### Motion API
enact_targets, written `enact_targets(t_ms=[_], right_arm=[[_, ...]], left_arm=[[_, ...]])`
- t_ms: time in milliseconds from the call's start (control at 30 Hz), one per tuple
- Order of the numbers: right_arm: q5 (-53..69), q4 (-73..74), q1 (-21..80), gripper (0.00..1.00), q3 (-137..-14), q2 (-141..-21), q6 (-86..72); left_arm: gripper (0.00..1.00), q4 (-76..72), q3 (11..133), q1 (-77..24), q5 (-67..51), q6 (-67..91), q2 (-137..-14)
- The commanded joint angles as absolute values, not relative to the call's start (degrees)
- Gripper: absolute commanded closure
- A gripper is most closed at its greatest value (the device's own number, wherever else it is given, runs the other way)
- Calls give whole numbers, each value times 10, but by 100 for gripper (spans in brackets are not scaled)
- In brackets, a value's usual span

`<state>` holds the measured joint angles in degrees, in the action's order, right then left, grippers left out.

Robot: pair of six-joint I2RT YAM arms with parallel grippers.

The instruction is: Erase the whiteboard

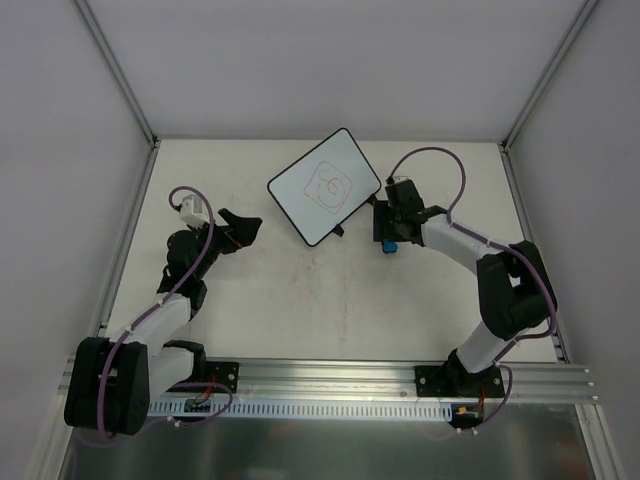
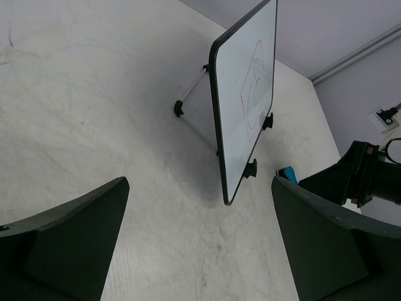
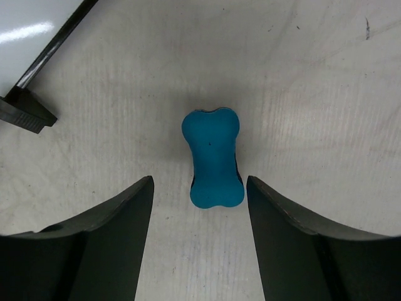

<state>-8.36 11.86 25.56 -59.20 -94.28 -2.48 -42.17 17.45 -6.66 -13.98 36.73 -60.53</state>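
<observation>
Whiteboard (image 1: 322, 188), small, white and black-framed, stands tilted on its thin prop leg (image 2: 191, 93) at the far middle of the pale table (image 1: 300, 310), a red scribble (image 2: 250, 103) on its face; my right pincer (image 1: 388, 240) hangs just right of it, fingers spread either side of a blue bone-shaped eraser block (image 3: 212, 157) (lying flat, untouched); my left pincer (image 1: 246, 228), also spread and holding nothing, hovers left of the board.

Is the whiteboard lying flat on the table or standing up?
Standing, tilted: the whiteboard leans back on a thin rear strut.
</observation>
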Motion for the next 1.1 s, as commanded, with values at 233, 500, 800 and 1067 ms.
enact_targets(t_ms=[233,500,800,1067], right_arm=[[-97,196,261,36,-655,-1003,-5],[-108,198,261,38,-665,-1020,-5],[-124,197,261,43,-681,-1037,16],[-132,196,261,55,-689,-1045,20]], left_arm=[[1,-411,196,-64,-150,319,-576],[1,-409,191,-64,-149,313,-576],[1,-410,190,-64,-158,308,-581],[1,-414,190,-64,-161,307,-589]])
